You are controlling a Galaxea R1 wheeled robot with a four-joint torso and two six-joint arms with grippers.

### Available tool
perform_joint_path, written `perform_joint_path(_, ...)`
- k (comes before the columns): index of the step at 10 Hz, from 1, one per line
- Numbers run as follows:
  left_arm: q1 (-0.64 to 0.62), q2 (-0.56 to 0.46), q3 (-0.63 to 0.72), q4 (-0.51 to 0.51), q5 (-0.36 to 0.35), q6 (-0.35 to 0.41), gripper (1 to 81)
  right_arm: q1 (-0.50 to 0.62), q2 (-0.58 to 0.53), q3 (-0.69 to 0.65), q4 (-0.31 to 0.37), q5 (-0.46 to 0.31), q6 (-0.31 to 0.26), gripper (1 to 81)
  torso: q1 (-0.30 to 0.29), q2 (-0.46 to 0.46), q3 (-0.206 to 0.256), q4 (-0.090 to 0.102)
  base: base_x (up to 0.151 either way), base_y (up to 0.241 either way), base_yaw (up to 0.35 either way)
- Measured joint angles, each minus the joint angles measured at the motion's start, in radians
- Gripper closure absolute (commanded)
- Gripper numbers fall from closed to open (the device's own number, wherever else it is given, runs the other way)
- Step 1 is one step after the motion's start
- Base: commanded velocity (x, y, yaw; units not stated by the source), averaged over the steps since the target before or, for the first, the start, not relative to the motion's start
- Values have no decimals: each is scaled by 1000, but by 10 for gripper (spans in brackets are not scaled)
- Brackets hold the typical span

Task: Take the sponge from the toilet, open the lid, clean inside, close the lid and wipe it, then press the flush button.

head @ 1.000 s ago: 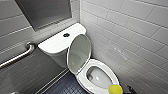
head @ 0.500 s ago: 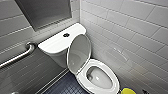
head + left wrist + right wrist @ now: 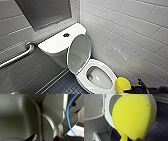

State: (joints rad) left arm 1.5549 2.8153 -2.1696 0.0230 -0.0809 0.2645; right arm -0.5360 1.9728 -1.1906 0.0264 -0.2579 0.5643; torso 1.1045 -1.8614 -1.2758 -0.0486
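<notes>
Head view: right tool [image 3: 132, 89] clamped on sponge [image 3: 122, 84], just beside toilet [image 3: 110, 70] seat rim. Lid [image 3: 78, 53] stands upright beyond the tool; flush button [image 3: 66, 35] farther off.
Left wrist view: left tool's state cannot be told.
Right wrist view: sponge [image 3: 134, 116] close before the tool, open bowl past it.

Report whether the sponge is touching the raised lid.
Apart. In the head view the sponge is beside the seat's front rim; the open bowl lies between it and the lid.
</notes>
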Motion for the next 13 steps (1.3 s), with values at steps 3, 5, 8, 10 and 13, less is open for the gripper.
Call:
perform_joint_path(3, 0, -1, 0, -1, -1, -1, 10, 109, 155, -47, -6, -89, 32, 811, 0, 0, 0, 0, 0, 0, 0)
perform_joint_path(5, -1, -26, 23, -1, -2, -3, 10, 141, 293, -153, -10, -144, 40, 811, 0, 0, 0, 0, 0, 0, 0)
perform_joint_path(8, -9, -120, 168, -1, -19, -3, 10, 176, 466, -327, -13, -199, 51, 811, 0, 0, 0, 0, 0, 0, 0)
perform_joint_path(10, -5, -169, 269, -1, -28, -3, 10, 194, 563, -419, -13, -232, 55, 811, 0, 0, 0, 0, 0, 0, 0)
perform_joint_path(13, 15, -198, 273, -3, -43, -3, 10, 243, 705, -539, -13, -245, 73, 811, 0, 0, 0, 0, 0, 0, 0)
